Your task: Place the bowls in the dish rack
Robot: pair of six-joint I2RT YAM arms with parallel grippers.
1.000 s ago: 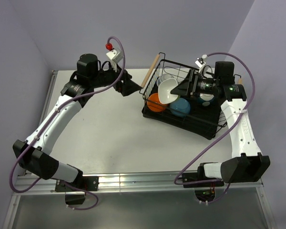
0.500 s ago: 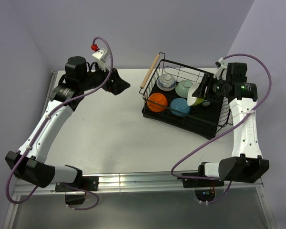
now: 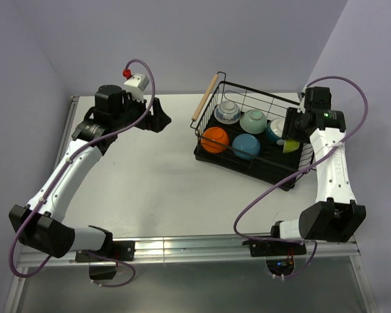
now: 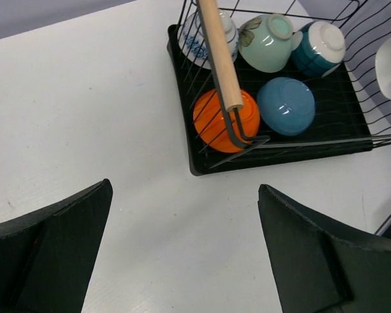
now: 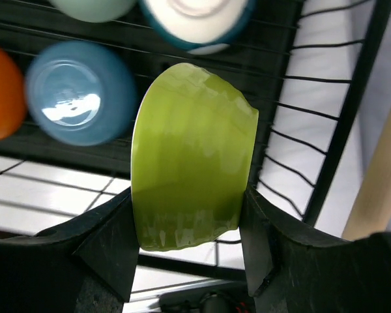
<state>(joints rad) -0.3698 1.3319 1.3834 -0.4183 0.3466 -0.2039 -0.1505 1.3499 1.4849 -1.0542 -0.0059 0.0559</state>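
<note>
The black wire dish rack [image 3: 274, 166] stands at the back right of the table. In it, upside down or tilted, are a blue-and-white patterned bowl [image 3: 228, 112], a mint green bowl [image 3: 253, 121], an orange bowl [image 3: 214, 140], a blue bowl [image 3: 246, 146] and a teal bowl [image 3: 274, 131]. My right gripper [image 5: 188, 202] is shut on a squarish bowl, lime green outside [image 5: 192, 150], held on edge over the rack's right end [image 3: 290, 145]. My left gripper [image 3: 158, 116] is open and empty, above the bare table left of the rack [image 4: 332, 127].
The rack's light wooden handle [image 3: 206, 96] sticks up at its left end and crosses the left wrist view [image 4: 218, 52]. The other handle [image 5: 378, 176] is close to the right of my right gripper. Tall rack wires [image 5: 342, 124] surround the held bowl.
My right gripper has carried the lime-and-white bowl from over the rack's middle to its right end and turned it on edge. My left arm has drawn back to the left.
</note>
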